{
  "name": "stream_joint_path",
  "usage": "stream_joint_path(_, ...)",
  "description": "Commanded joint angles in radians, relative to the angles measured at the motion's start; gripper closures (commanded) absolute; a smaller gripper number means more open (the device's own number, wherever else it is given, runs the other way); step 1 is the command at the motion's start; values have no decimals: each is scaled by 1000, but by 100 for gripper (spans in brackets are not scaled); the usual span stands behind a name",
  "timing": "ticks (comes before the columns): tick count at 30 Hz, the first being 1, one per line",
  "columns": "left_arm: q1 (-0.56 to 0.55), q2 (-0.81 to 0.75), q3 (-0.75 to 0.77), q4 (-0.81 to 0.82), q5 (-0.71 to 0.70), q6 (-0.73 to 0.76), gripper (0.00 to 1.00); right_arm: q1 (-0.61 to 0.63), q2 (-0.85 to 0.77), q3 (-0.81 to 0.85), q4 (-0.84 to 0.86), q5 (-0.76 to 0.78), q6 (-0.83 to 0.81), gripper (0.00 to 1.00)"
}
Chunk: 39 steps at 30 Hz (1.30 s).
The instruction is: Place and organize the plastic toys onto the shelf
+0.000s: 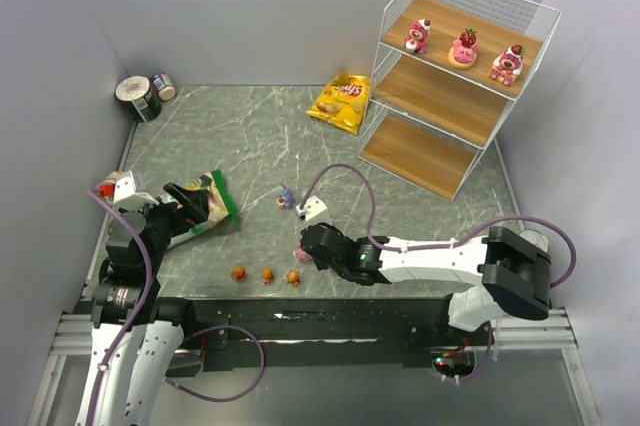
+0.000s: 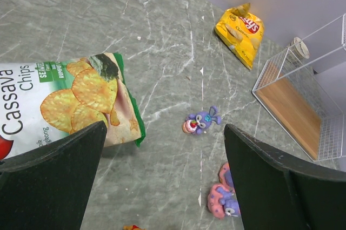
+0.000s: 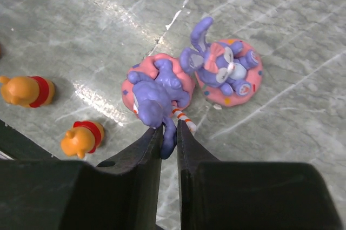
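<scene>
Right fingers [image 3: 141, 157]: are pinching a thin part of the purple toy [image 3: 154, 92], which is lying on the bench [image 3: 281, 14].
Left fingers [image 2: 59, 176]: are standing wide open, holding nothing.
Shelf [image 1: 440, 96]: is carrying three strawberry toys [image 1: 463, 48] on its top board.

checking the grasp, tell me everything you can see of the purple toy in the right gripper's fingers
The purple toy is a glossy plastic figurine: a purple long-eared animal on a pink ring with coloured dots, a red-and-white striped stick at its side. It lies tipped over on the grey marbled table, close against a second purple figurine. The right gripper pinches one thin purple part of it, an ear or limb, between its fingers.
</scene>
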State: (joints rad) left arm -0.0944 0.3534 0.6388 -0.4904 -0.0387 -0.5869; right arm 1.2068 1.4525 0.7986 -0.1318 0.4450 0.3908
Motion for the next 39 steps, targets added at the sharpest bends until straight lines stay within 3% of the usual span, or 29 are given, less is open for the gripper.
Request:
stream_joint_path(1,2,-1,1,30,17,12,4,4,-112,48,-17,50,-33,100)
stream_joint_path(8,4,-8,2,26,16,12,4,5,-289,106,-118,57,-93,100)
stream_joint_path(12,4,-14,2,27,16,13,4,-29,-297,174,-180,123,-168,100)
stream_joint_path(23,4,-27,2,29,22,15,4,-381,-210,211,-92,28,-374,100)
stream_joint_path(29,4,-36,2,29,20,13,4,-509,-153,188,-29,-14,-526,100)
stream_joint_path(39,4,-33,2,29,22,13,4,-739,-92,218,37,-276,-756,100)
